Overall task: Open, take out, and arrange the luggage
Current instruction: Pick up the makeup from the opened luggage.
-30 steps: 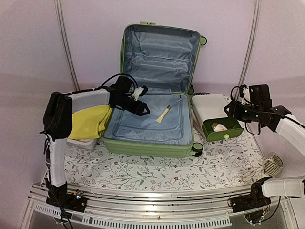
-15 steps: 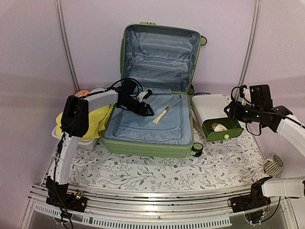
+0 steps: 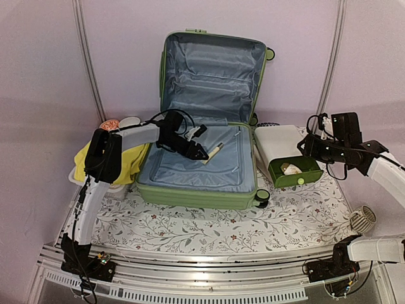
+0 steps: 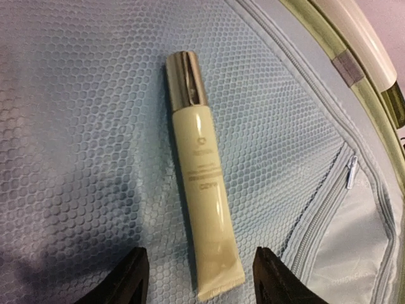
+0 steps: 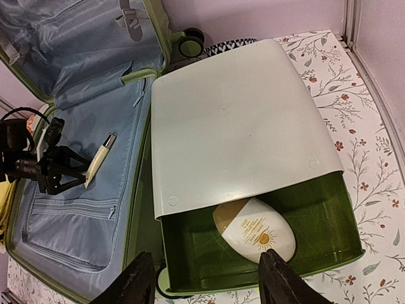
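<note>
The luggage [image 3: 190, 174] lies open right under my left gripper [image 4: 201, 278]. Its lid stands upright beyond my fingers and the grey-blue mesh of its base is directly below them. From my right gripper [image 5: 209, 278] the same case sits off to the left, its green wall just beside the box [image 5: 240, 120] I hover above (white lid on top, green drawer slid out toward my fingertips). My right jaws stand wide over the drawer's near edge and hold nothing. My left jaws are also apart and empty. A cream tube [image 4: 199, 190] lies on the mesh with its crimped end between my fingertips, a gap showing on each side, and its silver cap pointing away from me. In the drawer, just ahead of my right fingers, rests a small cream bottle [image 5: 256, 235].
</note>
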Robot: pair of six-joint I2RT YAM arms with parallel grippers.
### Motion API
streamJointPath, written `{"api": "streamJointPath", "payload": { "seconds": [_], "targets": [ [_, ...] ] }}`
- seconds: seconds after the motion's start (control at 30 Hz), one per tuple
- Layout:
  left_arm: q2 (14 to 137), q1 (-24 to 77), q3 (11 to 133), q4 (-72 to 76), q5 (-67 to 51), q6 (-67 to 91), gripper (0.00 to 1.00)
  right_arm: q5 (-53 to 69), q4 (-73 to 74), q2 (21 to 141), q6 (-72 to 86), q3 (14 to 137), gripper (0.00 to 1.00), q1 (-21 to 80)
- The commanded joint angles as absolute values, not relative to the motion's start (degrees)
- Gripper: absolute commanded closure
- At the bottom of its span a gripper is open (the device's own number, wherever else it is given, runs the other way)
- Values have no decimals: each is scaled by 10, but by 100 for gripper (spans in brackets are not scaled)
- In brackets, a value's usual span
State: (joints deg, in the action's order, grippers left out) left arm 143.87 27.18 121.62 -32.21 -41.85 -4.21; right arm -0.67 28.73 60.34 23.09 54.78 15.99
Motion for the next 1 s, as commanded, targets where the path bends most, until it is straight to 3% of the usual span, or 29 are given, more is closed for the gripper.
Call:
{"api": "streamJointPath", "payload": {
  "seconds": [0.0,0.27,0.47,0.67,0.97],
  "targets": [
    [1460,286,1216,-338,-419,-49,39,-1,287,598,231,564,43,158],
    [1455,287,1202,-343,-383,-39,37,0,287,597,234,559,43,158],
    [1467,288,1200,-386,-455,-72,48,0,287,593,234,556,43,158],
    [1468,289,1191,-385,-470,-68,50,3,287,591,235,553,43,158],
    [1458,289,1176,-366,-468,-52,78,7,289,580,239,546,43,159]
  ]
}}
